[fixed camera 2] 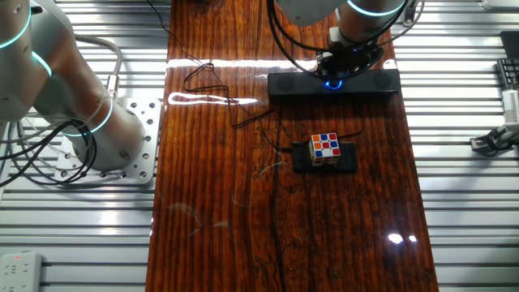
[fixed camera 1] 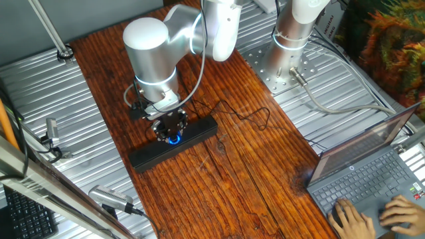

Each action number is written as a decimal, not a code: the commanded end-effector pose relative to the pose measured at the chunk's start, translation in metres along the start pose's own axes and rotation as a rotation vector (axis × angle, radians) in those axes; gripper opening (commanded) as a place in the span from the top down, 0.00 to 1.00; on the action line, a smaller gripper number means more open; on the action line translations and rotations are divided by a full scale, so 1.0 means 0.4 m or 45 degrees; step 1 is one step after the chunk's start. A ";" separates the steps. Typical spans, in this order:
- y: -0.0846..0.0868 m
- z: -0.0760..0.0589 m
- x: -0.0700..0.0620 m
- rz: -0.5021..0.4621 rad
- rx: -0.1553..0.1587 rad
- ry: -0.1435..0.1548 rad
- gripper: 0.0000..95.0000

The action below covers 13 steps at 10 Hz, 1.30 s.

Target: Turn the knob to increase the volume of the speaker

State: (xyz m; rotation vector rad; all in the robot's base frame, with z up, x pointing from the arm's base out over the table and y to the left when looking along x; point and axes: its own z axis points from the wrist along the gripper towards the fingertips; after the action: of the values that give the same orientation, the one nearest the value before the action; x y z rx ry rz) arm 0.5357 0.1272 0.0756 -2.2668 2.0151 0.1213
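The speaker (fixed camera 1: 199, 131) (fixed camera 2: 381, 83) is a long black bar lying across the wooden table (fixed camera 1: 219, 179). The knob's blue ring glows at its middle (fixed camera 1: 174, 140) (fixed camera 2: 331, 83); the dial itself is mostly hidden under my fingers. My gripper (fixed camera 1: 170, 129) (fixed camera 2: 336, 71) points straight down onto the knob, its dark fingers closed around it. A thin black cable (fixed camera 1: 247, 117) (fixed camera 2: 212, 83) runs from the speaker across the wood.
A multicoloured cube (fixed camera 2: 325, 147) sits on a small black pad (fixed camera 2: 349, 161) in front of the speaker. A second arm's base (fixed camera 1: 292, 40) (fixed camera 2: 97, 130) stands beside the table. A laptop (fixed camera 1: 372, 172) with a person's hands (fixed camera 1: 375, 216) is at the near right corner.
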 end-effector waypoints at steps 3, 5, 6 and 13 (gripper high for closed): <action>0.000 0.000 0.000 0.025 0.008 -0.025 0.60; 0.000 0.000 0.000 0.032 0.011 -0.033 0.60; 0.000 0.000 -0.001 0.039 0.013 -0.039 0.60; 0.000 0.003 -0.002 0.070 0.018 -0.053 0.60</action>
State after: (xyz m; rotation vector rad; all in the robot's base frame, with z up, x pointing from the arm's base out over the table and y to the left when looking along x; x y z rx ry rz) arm 0.5355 0.1284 0.0747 -2.1813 2.0532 0.1596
